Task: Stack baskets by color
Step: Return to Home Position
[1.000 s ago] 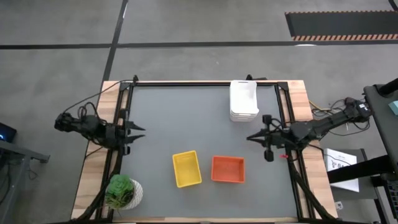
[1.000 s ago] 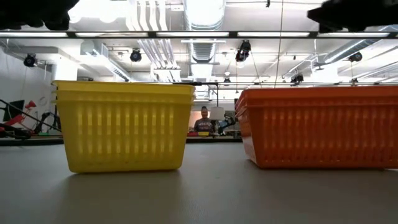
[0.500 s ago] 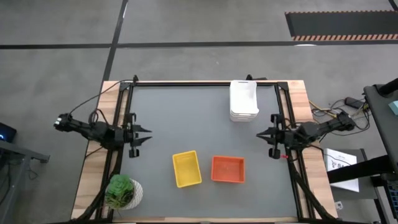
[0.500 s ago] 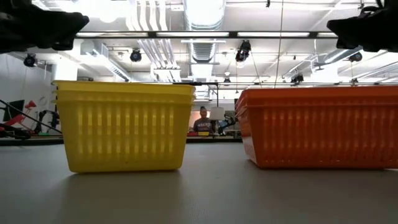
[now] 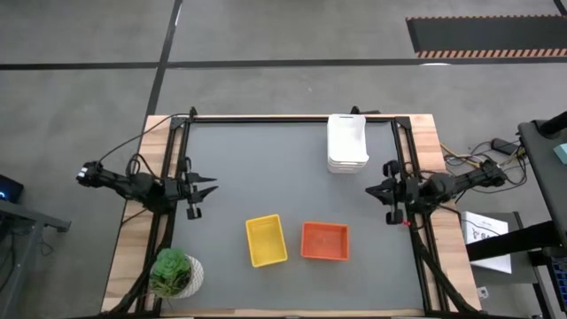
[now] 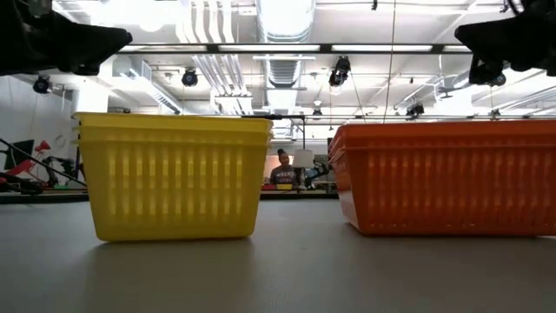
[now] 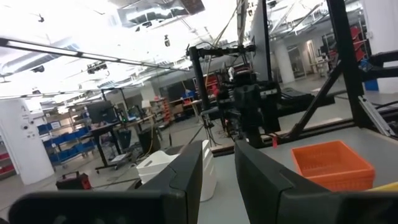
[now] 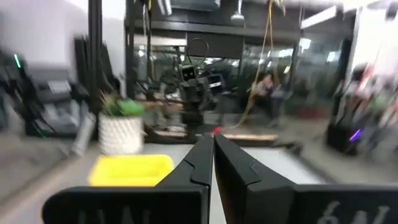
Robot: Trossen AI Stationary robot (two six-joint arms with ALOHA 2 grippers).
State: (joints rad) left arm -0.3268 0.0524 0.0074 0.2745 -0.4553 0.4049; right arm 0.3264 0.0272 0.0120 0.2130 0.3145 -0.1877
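The white baskets (image 5: 347, 143) stand nested in one stack at the far edge of the surface (image 5: 257, 159), on the right half, with the long axis running from far to near. The yellow stack (image 5: 266, 240) is near the front edge, with its long axis also far to near but turned a little. Just beside it on the right, not touching, is the orange stack (image 5: 324, 241), with its long axis across the surface. In the low view each seems to count three rims. The left gripper (image 5: 211, 186) hangs over the left border with its fingers (image 7: 186, 180) a narrow gap apart, holding nothing. The right gripper (image 5: 369, 190) is over the right border, fingers pressed together and empty. A potted plant (image 5: 174, 272) stands at the front left corner
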